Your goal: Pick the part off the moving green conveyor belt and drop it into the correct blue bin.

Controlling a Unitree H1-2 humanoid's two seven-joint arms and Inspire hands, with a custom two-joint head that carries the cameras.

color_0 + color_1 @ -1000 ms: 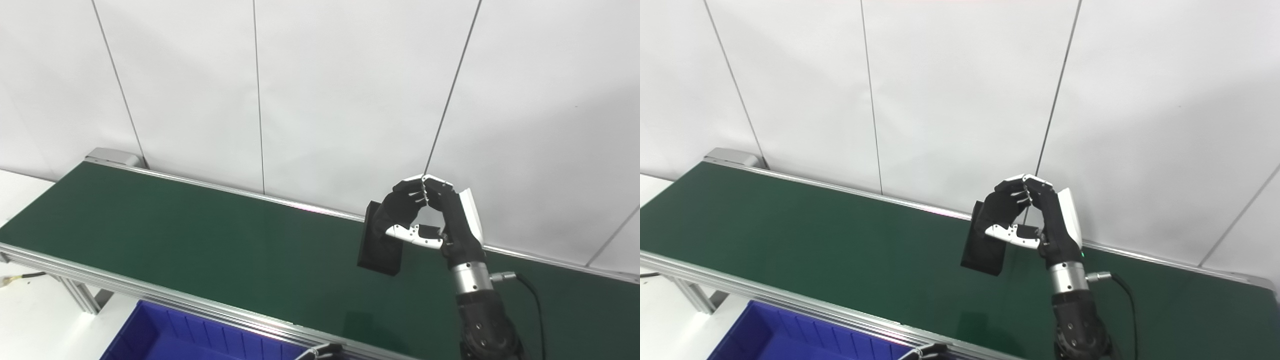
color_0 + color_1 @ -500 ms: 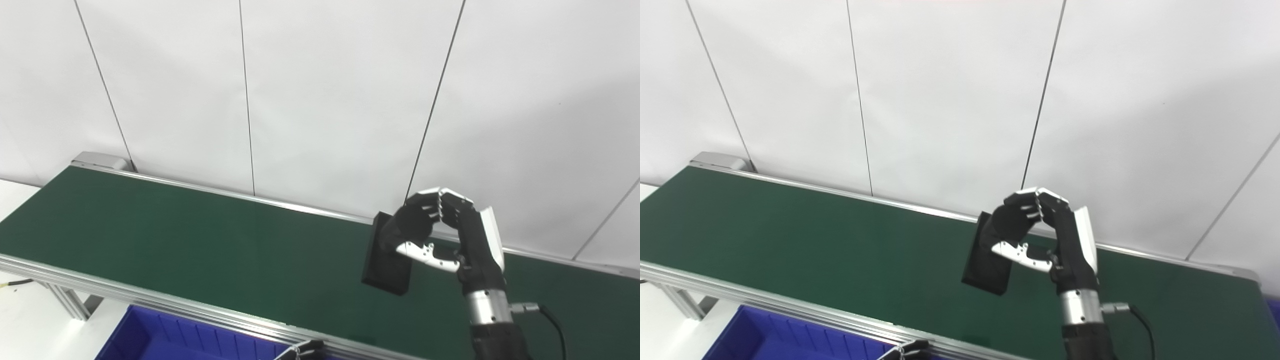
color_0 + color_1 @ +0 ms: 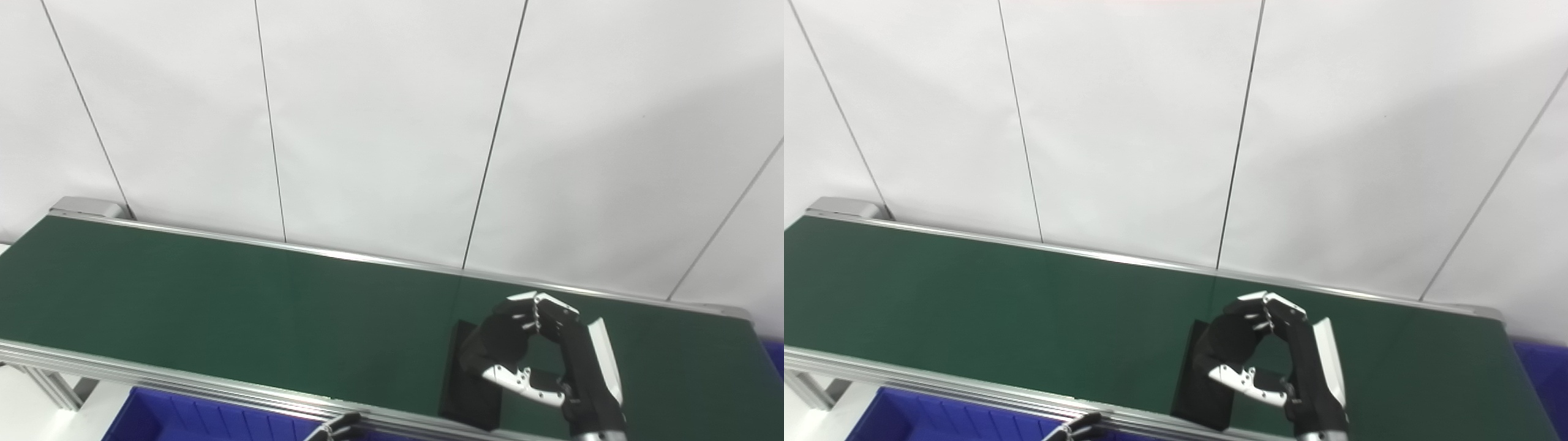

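My right hand [image 3: 545,361] is shut on a flat black rectangular part [image 3: 468,386] and holds it upright above the near side of the green conveyor belt [image 3: 214,306]. The part's lower edge overlaps the belt's front rail in the picture. The fingers wrap its right edge, with the thumb across its front. Only the fingertips of my left hand [image 3: 335,427] show at the bottom edge, so its state is unclear. A blue bin [image 3: 184,422] lies below the front rail at bottom left.
A second blue bin [image 3: 1540,373] shows at the far right past the belt's end. A white panelled wall stands behind the belt. An aluminium rail [image 3: 184,380] runs along the belt's front edge.
The camera has swung to the right. Against the belt, my right hand with the part has come from over the back rail toward the front rail, still shut on the part.
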